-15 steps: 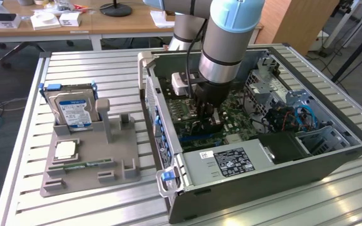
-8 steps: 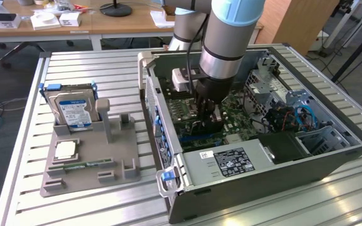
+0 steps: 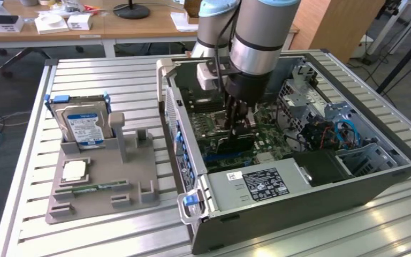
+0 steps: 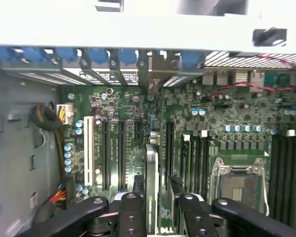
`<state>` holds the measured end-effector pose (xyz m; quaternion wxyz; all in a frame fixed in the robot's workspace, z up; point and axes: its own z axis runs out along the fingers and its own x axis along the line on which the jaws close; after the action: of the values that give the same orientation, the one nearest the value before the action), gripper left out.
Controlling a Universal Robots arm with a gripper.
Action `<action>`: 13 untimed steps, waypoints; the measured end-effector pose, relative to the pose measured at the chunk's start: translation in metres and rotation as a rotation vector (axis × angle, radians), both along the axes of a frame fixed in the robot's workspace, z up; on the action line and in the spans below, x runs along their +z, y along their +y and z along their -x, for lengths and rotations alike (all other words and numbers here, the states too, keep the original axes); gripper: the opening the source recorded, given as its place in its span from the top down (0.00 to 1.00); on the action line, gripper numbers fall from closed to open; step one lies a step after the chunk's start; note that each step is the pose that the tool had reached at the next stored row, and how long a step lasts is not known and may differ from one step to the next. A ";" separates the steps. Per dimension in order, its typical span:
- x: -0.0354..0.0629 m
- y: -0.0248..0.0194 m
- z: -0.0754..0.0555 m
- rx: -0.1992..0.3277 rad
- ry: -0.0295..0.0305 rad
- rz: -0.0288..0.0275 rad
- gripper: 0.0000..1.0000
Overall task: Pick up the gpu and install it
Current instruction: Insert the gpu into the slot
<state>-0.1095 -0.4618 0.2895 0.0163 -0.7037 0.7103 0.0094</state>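
Green motherboard fills the open computer case at centre-right of the exterior view, and the arm drops almost straight down from the upper middle of the frame into it. The gripper sits low over the board, its fingers part open around the gpu, which stands on edge between them. In the wrist view the gpu is a thin pale strip running up from the lower middle of the frame. Its long axis lies parallel to the dark expansion slots on either side and points toward the blue clips of the case's rear bracket row across the upper frame. It appears to line up with a slot, though whether its edge has entered cannot be told. On the surface at the exterior view's left, the grey tray holds the hard drive.
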 end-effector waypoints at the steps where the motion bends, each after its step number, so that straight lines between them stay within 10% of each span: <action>1: 0.0041 0.0000 0.000 0.000 0.0000 0.0000 0.67; 13: 0.0440 0.0000 0.000 0.000 0.0000 0.0000 0.67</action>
<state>-0.1096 -0.4618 0.3335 0.0163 -0.7036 0.7103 0.0094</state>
